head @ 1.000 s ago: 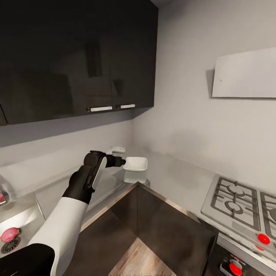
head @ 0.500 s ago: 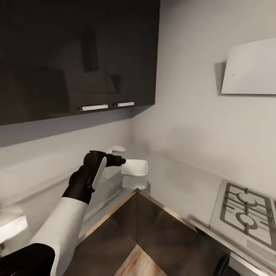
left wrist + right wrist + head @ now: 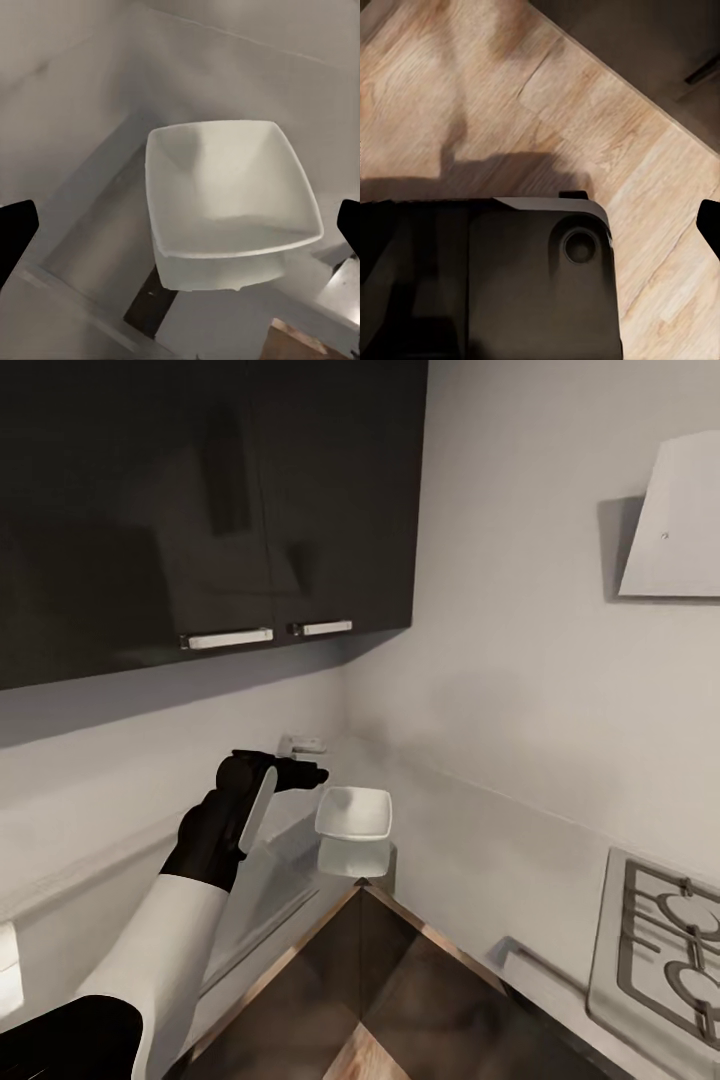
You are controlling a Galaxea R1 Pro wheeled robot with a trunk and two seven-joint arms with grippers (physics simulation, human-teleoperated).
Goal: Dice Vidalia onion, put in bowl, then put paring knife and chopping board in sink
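Observation:
The white square bowl [image 3: 354,812] sits empty in the corner of the grey countertop [image 3: 450,840]. My left gripper [image 3: 318,776] hovers just above and to the left of the bowl's rim, reaching out from the white and black arm. In the left wrist view the bowl [image 3: 225,187] lies straight ahead, and the left gripper [image 3: 180,225] is open, its black fingertips [image 3: 15,225] at the picture's two edges. The right gripper [image 3: 540,225] hangs over the wooden floor [image 3: 472,97], open, with one fingertip [image 3: 711,225] at the edge. Onion, sink, board and knife are out of view.
Dark glossy wall cabinets [image 3: 200,510] hang above the counter. A gas hob [image 3: 665,950] lies at the right, under a white hood [image 3: 675,520]. A small white fitting [image 3: 302,742] sits on the wall behind the gripper. My dark base [image 3: 487,285] fills the lower right wrist view.
The camera has moved in toward the corner: the sink with the onion slid out at the left and the hob shifted right. The left gripper stays by the bowl.

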